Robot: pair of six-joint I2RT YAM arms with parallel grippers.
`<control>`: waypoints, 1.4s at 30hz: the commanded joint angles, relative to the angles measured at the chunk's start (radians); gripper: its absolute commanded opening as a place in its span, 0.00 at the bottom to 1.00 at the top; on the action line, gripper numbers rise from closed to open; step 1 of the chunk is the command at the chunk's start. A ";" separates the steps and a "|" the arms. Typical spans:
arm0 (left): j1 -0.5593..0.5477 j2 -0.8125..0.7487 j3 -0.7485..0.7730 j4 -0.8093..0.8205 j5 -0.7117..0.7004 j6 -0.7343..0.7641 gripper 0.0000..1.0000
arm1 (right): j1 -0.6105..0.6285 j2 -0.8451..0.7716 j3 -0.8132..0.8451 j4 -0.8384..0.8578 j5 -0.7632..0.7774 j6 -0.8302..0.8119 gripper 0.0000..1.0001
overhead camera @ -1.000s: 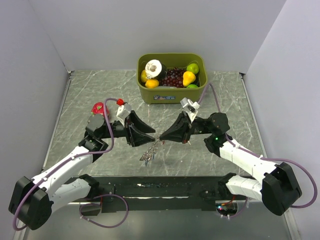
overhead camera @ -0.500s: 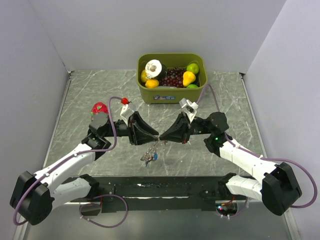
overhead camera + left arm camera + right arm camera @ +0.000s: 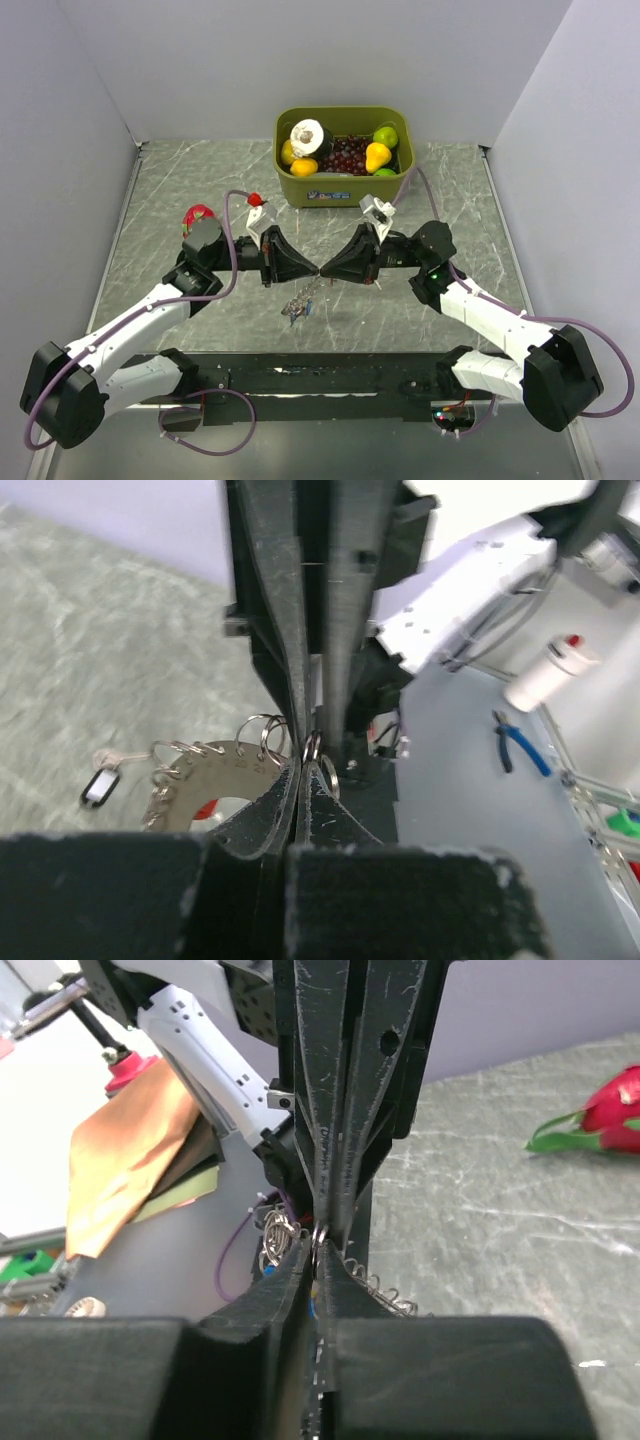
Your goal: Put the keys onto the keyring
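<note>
Surroundings, from left to right: a red fruit [image 3: 198, 213] with green leaf tips lies on the grey marbled table [image 3: 150, 180] toward the left edge, just behind the left arm's wrist. A green bin [image 3: 385, 190] stands at the middle of the far edge, holding dark grapes [image 3: 347, 155], a yellow pear [image 3: 376, 156], a green apple [image 3: 386, 136] and other produce. Neither the fruit nor the bin touches a gripper; the only thing crowding each gripper is the other one. The left gripper [image 3: 316, 272] and the right gripper [image 3: 326, 272] point at each other tip to tip above the middle of the table, between the bin and the near edge. The left gripper's fingers are pressed together, clamped on a small wire loop of the keyring [image 3: 200, 767]. The right gripper's fingers stand nearly together with a thin slit between them, tips at the same loop; whether they grip it cannot be told. The keyring is a thin grey metal arc, its outer rim lined with small wire loops. It hangs below the two tips and slants down toward the near-left corner; whether its lower end touches the table cannot be told. The keys [image 3: 297, 314] hang bunched at that lower end, one showing blue. In the left wrist view a black-and-white key [image 3: 97, 785] dangles from an end loop and a red key [image 3: 205, 807] shows inside the arc.
</note>
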 commanded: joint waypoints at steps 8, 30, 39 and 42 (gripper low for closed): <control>-0.019 -0.035 0.176 -0.380 -0.230 0.203 0.01 | 0.006 -0.106 0.118 -0.425 0.120 -0.307 0.67; -0.159 0.040 0.464 -0.983 -0.442 0.536 0.01 | -0.011 -0.051 0.225 -0.521 -0.010 -0.416 0.59; -0.185 0.043 0.466 -0.960 -0.441 0.538 0.01 | 0.052 0.020 0.259 -0.602 0.047 -0.470 0.38; -0.189 0.046 0.467 -0.959 -0.433 0.536 0.01 | 0.057 0.031 0.270 -0.623 0.094 -0.476 0.32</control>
